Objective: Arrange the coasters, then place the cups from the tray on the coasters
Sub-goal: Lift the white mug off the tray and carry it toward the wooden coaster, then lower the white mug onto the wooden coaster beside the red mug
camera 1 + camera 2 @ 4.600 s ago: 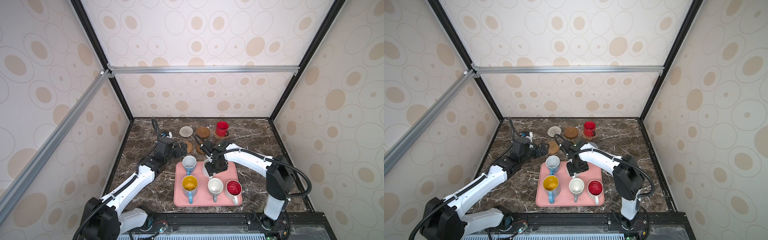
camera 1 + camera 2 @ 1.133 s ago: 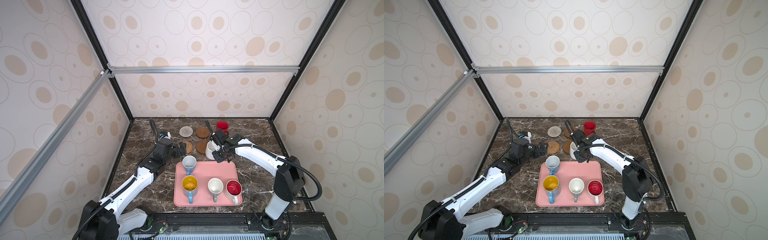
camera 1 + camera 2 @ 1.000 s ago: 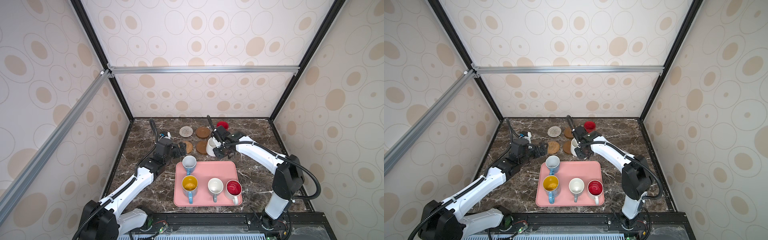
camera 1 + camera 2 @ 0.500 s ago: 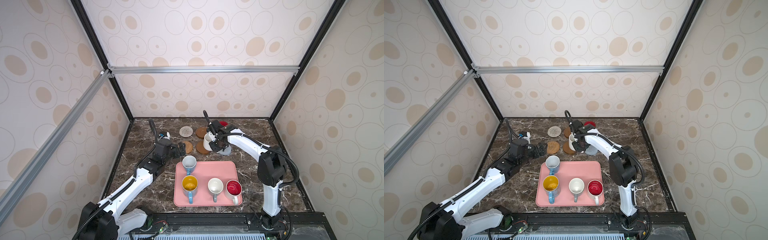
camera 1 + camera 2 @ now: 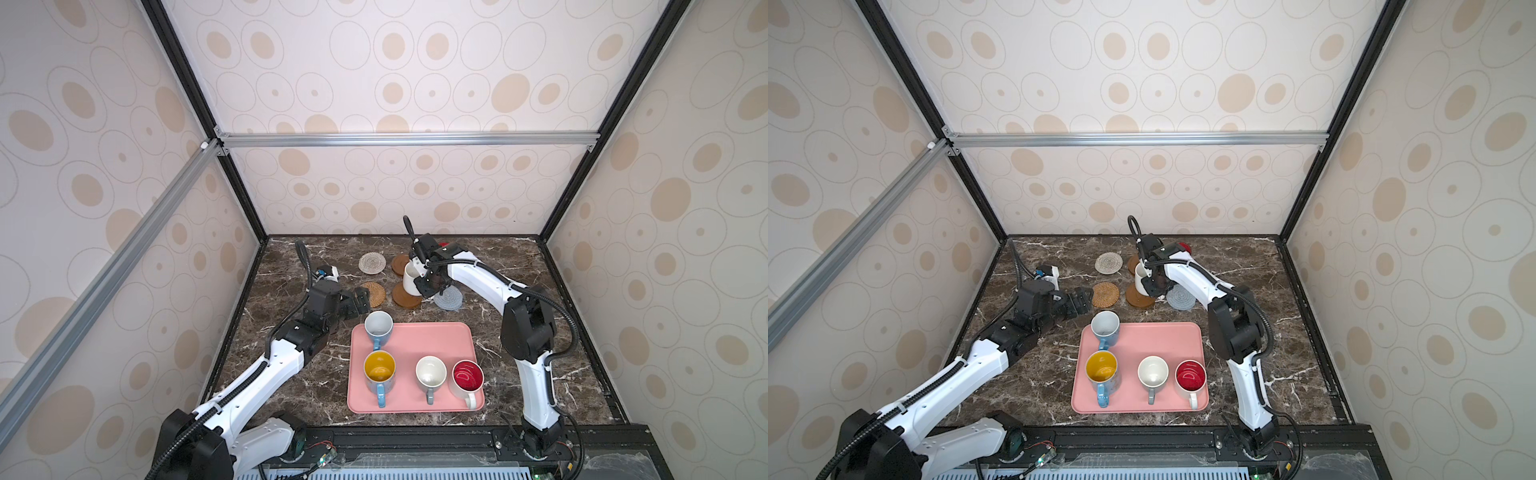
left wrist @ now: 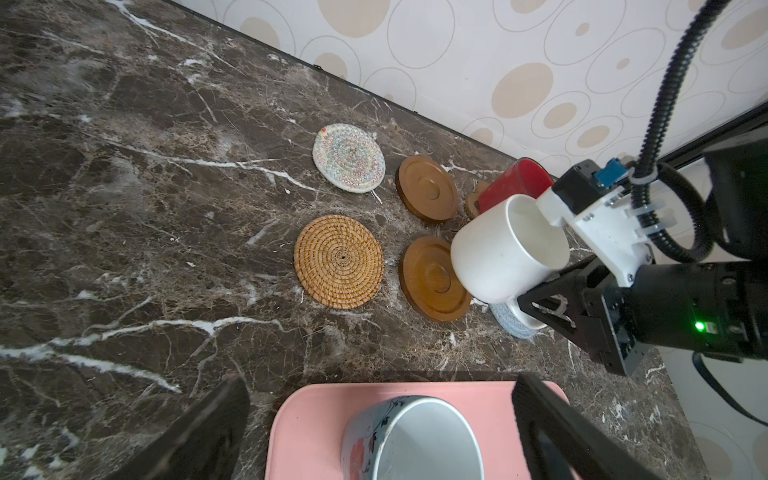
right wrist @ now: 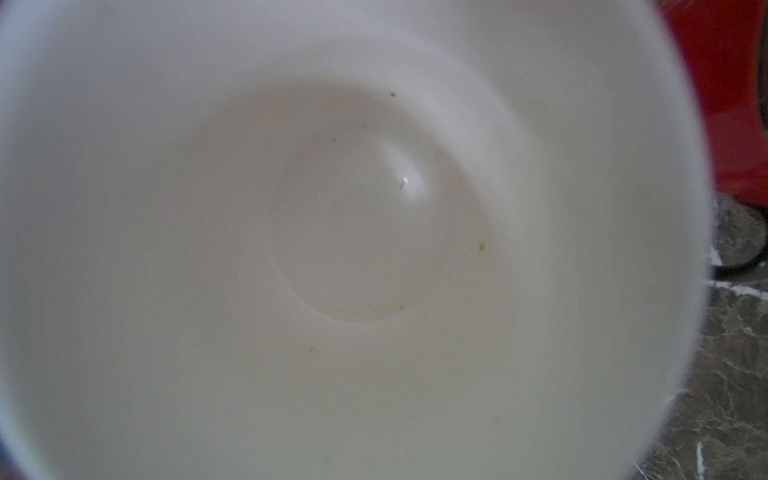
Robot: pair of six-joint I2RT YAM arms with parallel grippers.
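Showing four mugs on tray, six coasters

Both top views: high, from front, angled down toward back wall; far; near-identical coverage of whole table. Left wrist cam: low, close, oblique across it. Right wrist cam: v. close, straight into white mug, also seen by left wrist cam.
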